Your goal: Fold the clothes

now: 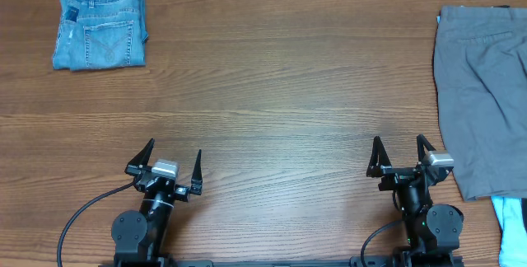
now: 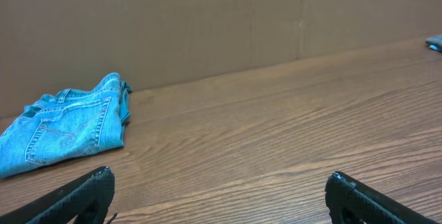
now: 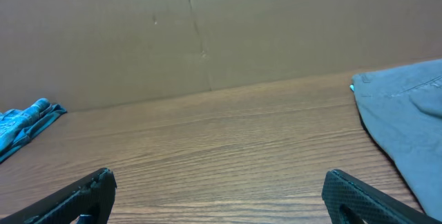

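Note:
The light blue denim jeans (image 1: 100,26) lie folded into a compact square at the far left corner of the table, a back pocket facing up. They also show in the left wrist view (image 2: 65,124) and, as a sliver, in the right wrist view (image 3: 27,127). My left gripper (image 1: 174,155) is open and empty near the front edge, left of centre. My right gripper (image 1: 401,149) is open and empty near the front edge on the right. Both are far from the jeans.
A grey garment (image 1: 484,94) lies spread along the right edge, also in the right wrist view (image 3: 407,113). A light blue item (image 1: 515,226) sticks out under it at the front right. A brown cardboard wall (image 2: 207,23) closes the far side.

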`<state>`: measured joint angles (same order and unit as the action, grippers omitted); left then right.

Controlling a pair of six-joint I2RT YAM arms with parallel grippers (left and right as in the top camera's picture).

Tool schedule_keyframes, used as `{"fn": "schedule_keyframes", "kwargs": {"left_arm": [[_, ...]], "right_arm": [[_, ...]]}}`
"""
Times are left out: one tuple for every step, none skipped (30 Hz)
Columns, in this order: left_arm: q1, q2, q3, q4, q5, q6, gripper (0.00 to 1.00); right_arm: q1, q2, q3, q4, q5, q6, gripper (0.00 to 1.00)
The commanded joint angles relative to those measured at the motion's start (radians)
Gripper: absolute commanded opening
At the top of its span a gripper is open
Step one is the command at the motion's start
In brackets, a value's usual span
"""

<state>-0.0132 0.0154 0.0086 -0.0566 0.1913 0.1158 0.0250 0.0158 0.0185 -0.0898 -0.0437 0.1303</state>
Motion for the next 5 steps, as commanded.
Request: {"fn": "schedule_keyframes", "kwargs": {"left_arm": [[0.007, -0.011, -0.004, 0.001, 0.016, 0.026, 1.0], [0.007, -0.011, -0.004, 0.001, 0.016, 0.026, 1.0], [0.007, -0.011, -0.004, 0.001, 0.016, 0.026, 1.0], [0.007, -0.011, -0.004, 0.001, 0.016, 0.026, 1.0], [0.007, -0.011, -0.004, 0.001, 0.016, 0.026, 1.0]], "right_arm": [[-0.005, -0.007, -0.01, 0.008, 0.013, -0.007, 1.0], [-0.005, -0.007, -0.01, 0.008, 0.013, -0.007, 1.0], [-0.005, -0.007, -0.01, 0.008, 0.013, -0.007, 1.0], [-0.005, -0.007, -0.01, 0.008, 0.013, -0.007, 1.0], [-0.005, -0.007, -0.01, 0.008, 0.013, -0.007, 1.0]]}}
